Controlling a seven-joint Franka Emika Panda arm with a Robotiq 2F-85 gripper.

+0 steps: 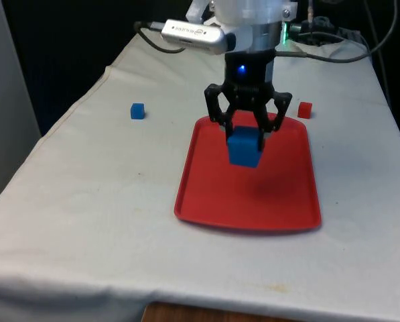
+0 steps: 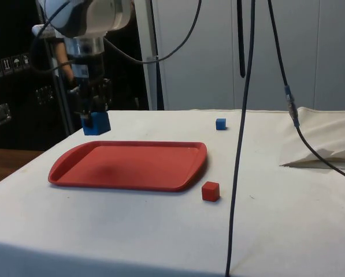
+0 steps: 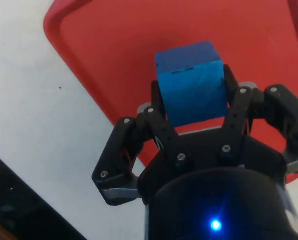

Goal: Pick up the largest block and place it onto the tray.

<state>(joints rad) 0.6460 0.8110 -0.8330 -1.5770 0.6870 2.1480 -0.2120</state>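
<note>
Blue and cube-shaped, the big block (image 1: pixel 244 147) looks light and stiff, most likely wood or plastic, with flat, faintly scuffed faces and crisp edges, so it should neither squash nor bend under a firm pinch. Smooth sides could slide if the grip is weak; the sound hold is across two opposite flat faces near the upper half, which is how the gripper (image 1: pixel 246 129) has it now, jaws clenched on the block with its lower part hanging free below the fingers (image 3: pixel 161 107). In the wrist view one face carries a few small dark marks near an edge.

Going from near to far in the front view: the red tray (image 1: pixel 206 215) lies closest, a shallow rounded rectangle with a low rim, bare inside. Above its near half hangs the block, clear of the tray floor, with a soft shadow beneath it; the side view also shows it lifted off the tray. Beyond, a small red cube (image 1: pixel 305 109) sits on the cloth just off the tray's far corner, and a small blue cube (image 1: pixel 137 111) rests well apart toward the front view's left.
</note>
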